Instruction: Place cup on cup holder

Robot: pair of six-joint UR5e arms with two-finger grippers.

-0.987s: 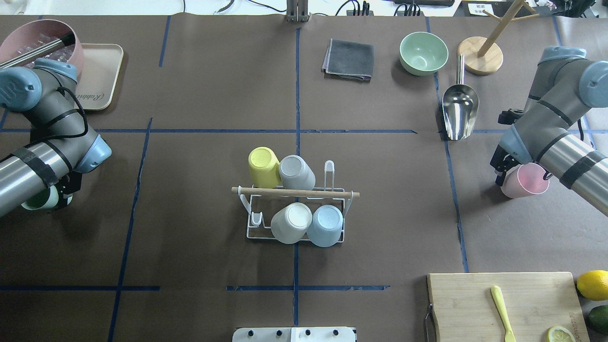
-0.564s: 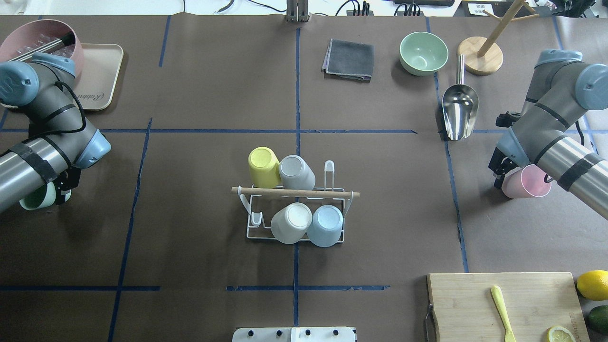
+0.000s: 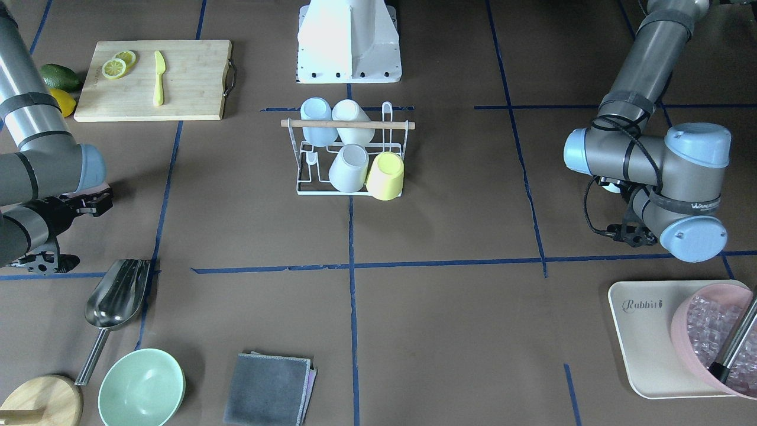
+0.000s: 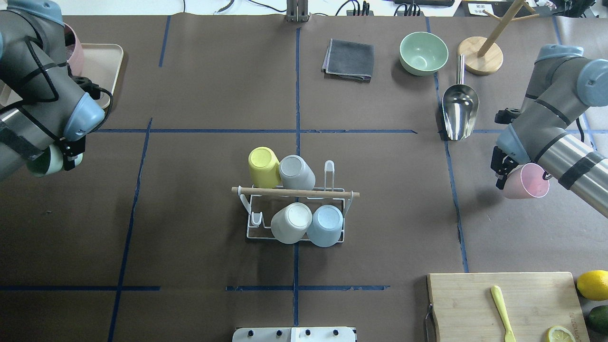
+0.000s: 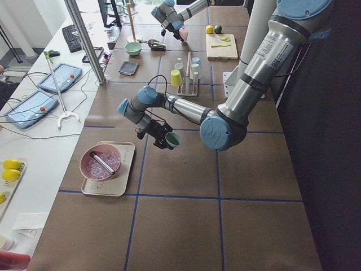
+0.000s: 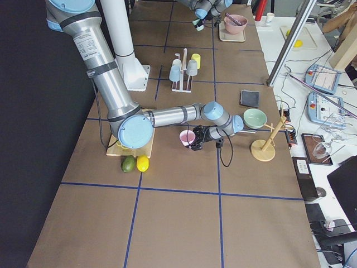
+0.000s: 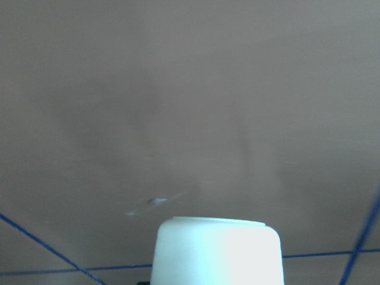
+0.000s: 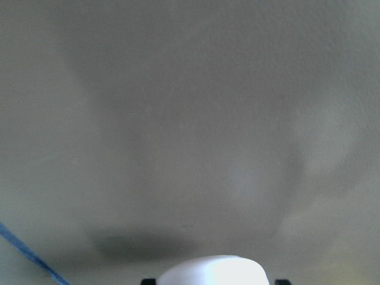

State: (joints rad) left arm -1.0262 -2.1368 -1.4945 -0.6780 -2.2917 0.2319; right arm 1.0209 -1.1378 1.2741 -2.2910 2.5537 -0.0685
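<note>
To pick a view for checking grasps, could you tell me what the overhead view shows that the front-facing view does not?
Only overhead: the pink cup in the right gripper and the mint cup in the left gripper, both mostly hidden in front-facing. Only front-facing: ice in the pink bowl. Both: the rack with four cups, the scoop, the cloth.

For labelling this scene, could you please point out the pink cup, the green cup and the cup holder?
pink cup (image 4: 522,184), overhead exterior view, on the middle of its body.
green cup (image 4: 46,164), overhead exterior view, on its visible side.
cup holder (image 4: 294,192), overhead exterior view, on its wooden top rod.
</note>
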